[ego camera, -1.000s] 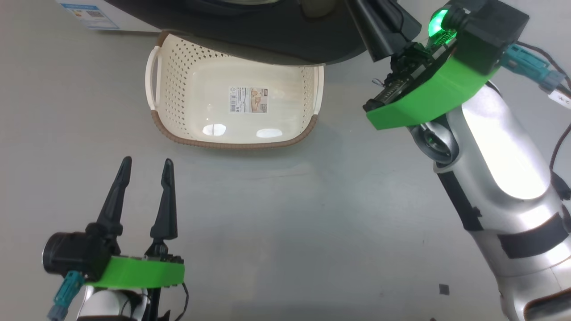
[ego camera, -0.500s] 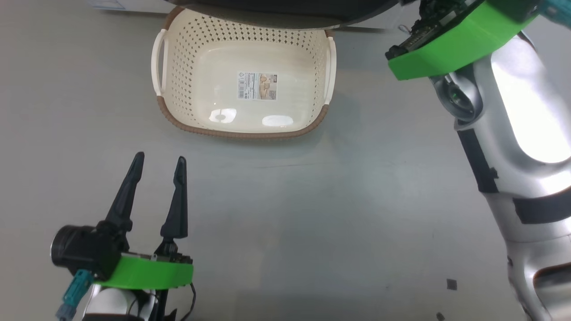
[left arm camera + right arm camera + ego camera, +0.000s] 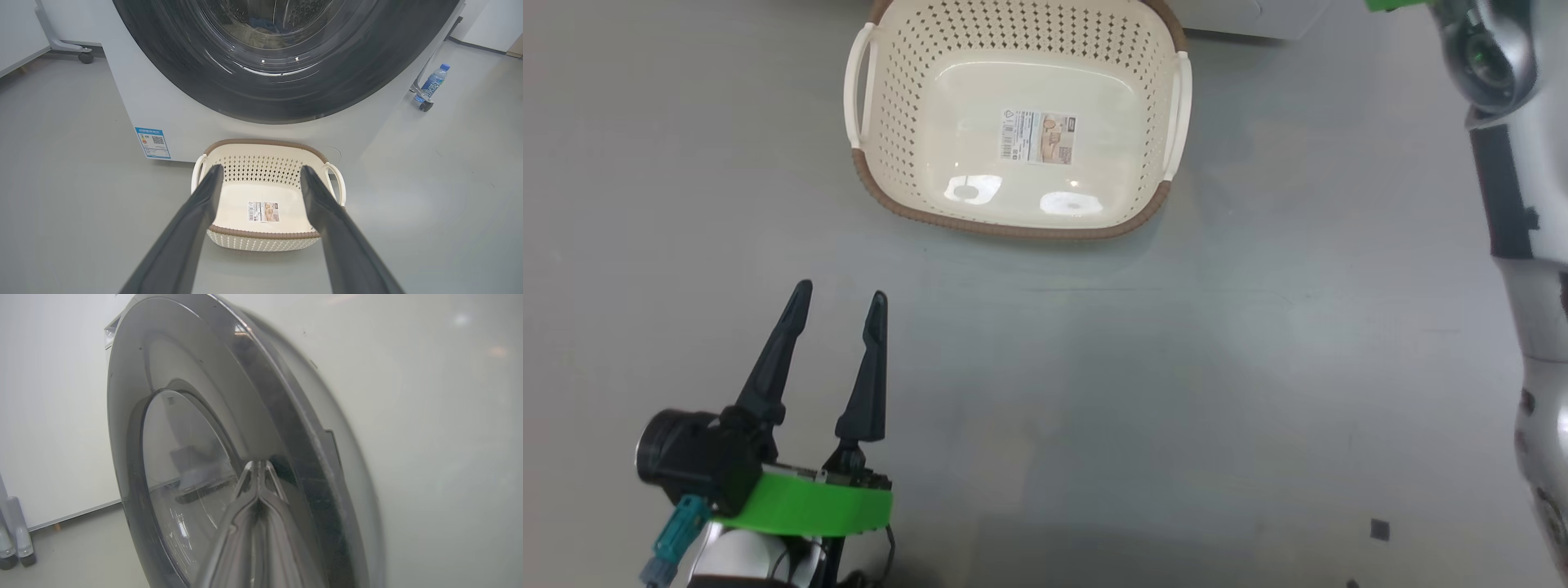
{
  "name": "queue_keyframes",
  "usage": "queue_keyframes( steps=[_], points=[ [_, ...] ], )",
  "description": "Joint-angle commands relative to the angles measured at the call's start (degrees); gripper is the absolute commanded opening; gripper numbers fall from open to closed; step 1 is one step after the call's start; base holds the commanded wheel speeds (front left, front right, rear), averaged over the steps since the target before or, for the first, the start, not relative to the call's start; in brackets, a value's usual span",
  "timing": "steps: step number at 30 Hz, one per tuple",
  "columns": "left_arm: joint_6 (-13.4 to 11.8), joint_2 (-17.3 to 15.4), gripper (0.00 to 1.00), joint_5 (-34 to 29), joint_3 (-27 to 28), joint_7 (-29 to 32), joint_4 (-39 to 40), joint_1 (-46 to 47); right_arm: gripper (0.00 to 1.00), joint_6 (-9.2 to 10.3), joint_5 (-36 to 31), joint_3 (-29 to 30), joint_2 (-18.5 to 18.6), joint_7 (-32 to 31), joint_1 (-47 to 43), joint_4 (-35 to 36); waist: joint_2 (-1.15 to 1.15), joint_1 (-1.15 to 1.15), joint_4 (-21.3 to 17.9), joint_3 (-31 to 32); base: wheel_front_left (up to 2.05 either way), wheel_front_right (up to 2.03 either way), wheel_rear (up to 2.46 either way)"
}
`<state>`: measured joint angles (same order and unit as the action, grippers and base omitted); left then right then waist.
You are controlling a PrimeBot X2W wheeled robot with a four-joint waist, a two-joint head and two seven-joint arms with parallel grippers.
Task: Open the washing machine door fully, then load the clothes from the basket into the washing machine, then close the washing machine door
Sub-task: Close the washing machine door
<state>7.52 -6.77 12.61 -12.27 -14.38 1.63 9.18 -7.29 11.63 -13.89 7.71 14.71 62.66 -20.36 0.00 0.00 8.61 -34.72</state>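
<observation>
**One spread, one pressed together**

The cream perforated plastic basket [image 3: 1013, 229] sits at twelve o'clock on the grey floor [image 3: 1111, 408]. The left gripper [image 3: 840, 291] hovers at seven o'clock, fingers spread. The right gripper [image 3: 258, 464], fingers pressed together, points at the round black-ringed glass washing machine door [image 3: 184, 457].

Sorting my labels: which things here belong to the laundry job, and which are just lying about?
Job: cream perforated plastic basket, white boxy washing machine, round black-ringed glass door.
Lying about: clear blue-capped water bottle, small dark square scrap.
</observation>
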Motion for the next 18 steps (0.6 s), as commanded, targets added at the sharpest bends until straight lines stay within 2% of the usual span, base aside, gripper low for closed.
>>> queue_keyframes(
  steps=[1,18],
  points=[
    [0.0,-0.8,1.00,-0.2,1.6,-0.6,2.0,-0.8,0.00,-0.20,-0.5,0.6,-0.4,0.3,2.3,1.1,0.00,0.00,0.5,-0.4,0.00,0.00,0.00],
    [0.0,-0.8,1.00,-0.1,0.6,-0.6,2.6,-0.8,0.00,-0.20,-4.5,4.3,3.0,0.3,10.4,-7.9,0.00,0.00,2.6,-2.1,0.00,0.00,0.00]
  ],
)
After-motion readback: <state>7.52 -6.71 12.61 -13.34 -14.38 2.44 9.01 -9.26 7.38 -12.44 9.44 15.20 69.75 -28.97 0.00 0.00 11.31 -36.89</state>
